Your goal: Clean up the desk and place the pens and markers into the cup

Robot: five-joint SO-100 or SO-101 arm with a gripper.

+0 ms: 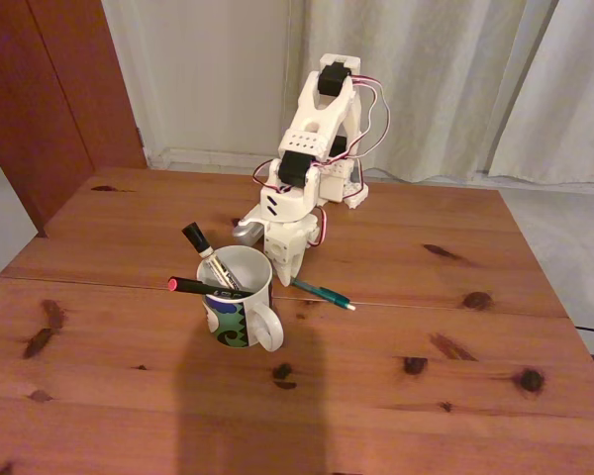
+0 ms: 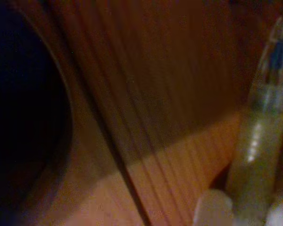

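White ceramic mug with blue-green swirl [image 1: 240,297] mid knotty pine counter [image 1: 396,396], already holding black-capped white marker [image 1: 206,252] and red-ended black pen [image 1: 200,287], leaning on rim. Teal pen [image 1: 324,294] flat on counter, right of mug. White claw [image 1: 283,267] lowered at its near end, likely for pickup; pinching it.

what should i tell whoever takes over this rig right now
Gripper: down at the desk just behind the cup, at the near end of the teal pen. Its jaws are shut on the pen; the wrist view is blurred, with the pen close at its right edge.
Done: white marker and black pen stand in the cup.
Left: the teal pen lies on the desk right of the cup in the fixed view; it must be picked up and dropped in.
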